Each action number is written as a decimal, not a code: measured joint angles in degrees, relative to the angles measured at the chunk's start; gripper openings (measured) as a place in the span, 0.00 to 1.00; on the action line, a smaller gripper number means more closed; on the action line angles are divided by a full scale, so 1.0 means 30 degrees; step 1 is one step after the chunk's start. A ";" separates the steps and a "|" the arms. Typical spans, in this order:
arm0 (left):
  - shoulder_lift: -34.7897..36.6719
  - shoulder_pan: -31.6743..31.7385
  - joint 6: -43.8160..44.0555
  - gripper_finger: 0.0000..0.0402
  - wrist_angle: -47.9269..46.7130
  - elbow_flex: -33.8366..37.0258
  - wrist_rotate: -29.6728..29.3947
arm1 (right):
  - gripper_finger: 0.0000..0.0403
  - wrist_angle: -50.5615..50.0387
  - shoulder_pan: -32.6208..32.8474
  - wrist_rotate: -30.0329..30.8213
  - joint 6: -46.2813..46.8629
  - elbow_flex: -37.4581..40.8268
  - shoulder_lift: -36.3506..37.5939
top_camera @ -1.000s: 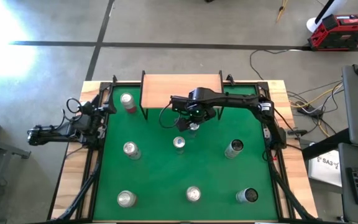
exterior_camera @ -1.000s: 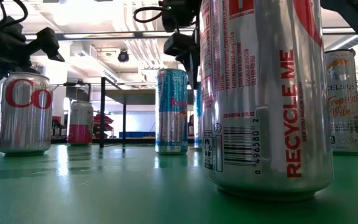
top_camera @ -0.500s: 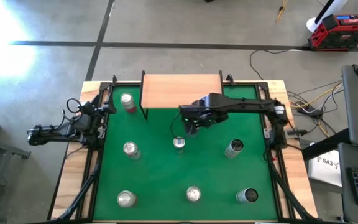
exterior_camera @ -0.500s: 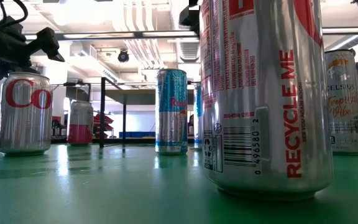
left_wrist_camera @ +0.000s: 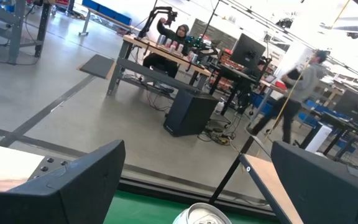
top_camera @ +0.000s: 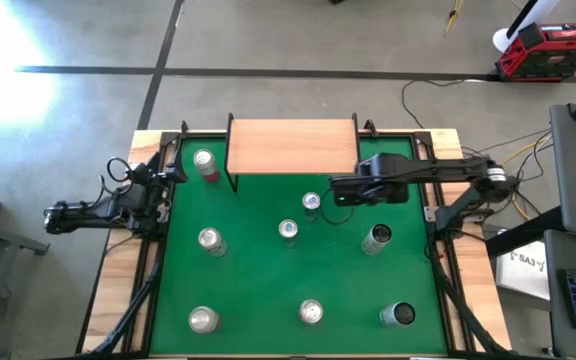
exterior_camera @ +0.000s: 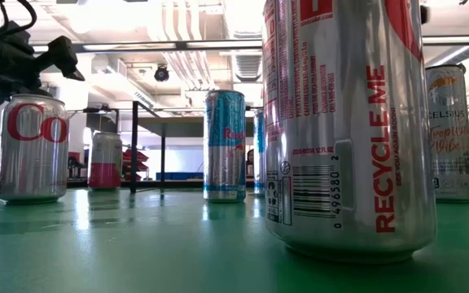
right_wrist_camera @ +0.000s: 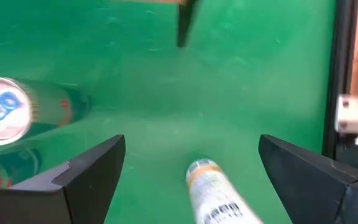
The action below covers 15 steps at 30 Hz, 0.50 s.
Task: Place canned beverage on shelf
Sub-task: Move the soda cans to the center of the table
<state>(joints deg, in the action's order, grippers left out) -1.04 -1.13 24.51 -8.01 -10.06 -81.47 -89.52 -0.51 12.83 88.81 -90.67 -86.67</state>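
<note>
Low shelf, light brown wooden top on thin black legs: far edge of green worktop, top bare. Slim silver-lidded can: upright on worktop just before shelf. Right gripper: beside that can, fingers wide, holding nothing. Left gripper: left edge, fingers wide, empty.

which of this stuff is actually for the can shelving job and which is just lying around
For the job: shelf; right gripper, open; can beside it; other cans.
Lying about: red toolbox and cables on the floor; left gripper, parked at the table's left edge.
</note>
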 joint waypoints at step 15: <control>0.0000 -0.0004 -0.0001 0.97 0.0008 0.0004 -0.0001 | 0.90 0.1619 0.1769 -0.2967 0.4885 0.4890 0.3601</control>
<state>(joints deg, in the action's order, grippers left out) -1.04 -1.14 24.51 -7.99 -10.05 -81.47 -84.66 4.80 3.93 103.46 -76.00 -75.87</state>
